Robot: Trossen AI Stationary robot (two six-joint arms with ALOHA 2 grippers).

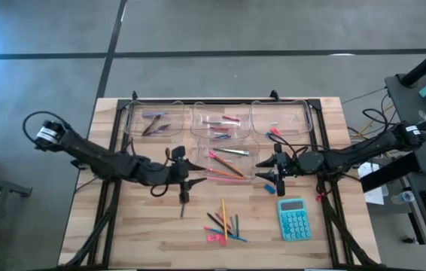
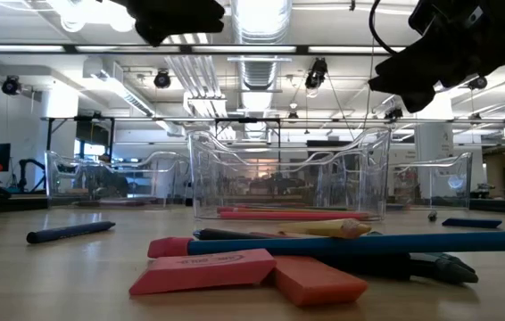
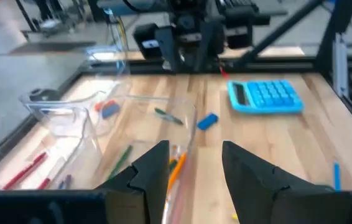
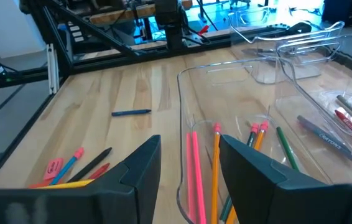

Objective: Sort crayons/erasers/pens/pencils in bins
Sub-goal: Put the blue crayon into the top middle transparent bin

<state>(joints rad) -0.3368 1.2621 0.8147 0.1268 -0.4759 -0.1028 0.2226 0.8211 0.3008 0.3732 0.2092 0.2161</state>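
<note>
two dark robot arms meet over a wooden table (image 1: pixel 138 226). four clear plastic bins (image 1: pixel 232 158) sit mid-table; the front one holds long thin pencils (image 4: pixel 196 168). the left gripper (image 3: pixel 193 167) and the right gripper (image 4: pixel 188 163) hover on either side of that bin, fingers parted and empty. a loose pile of pencils, pens and pink erasers (image 2: pixel 203 270) lies near a teal calculator (image 1: pixel 292 219).

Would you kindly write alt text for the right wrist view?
The right gripper, open and empty, hovers over the rim of a clear bin holding pencils. On the wooden table beyond lie a dark pen and a small pile of unsorted sticks.
</note>
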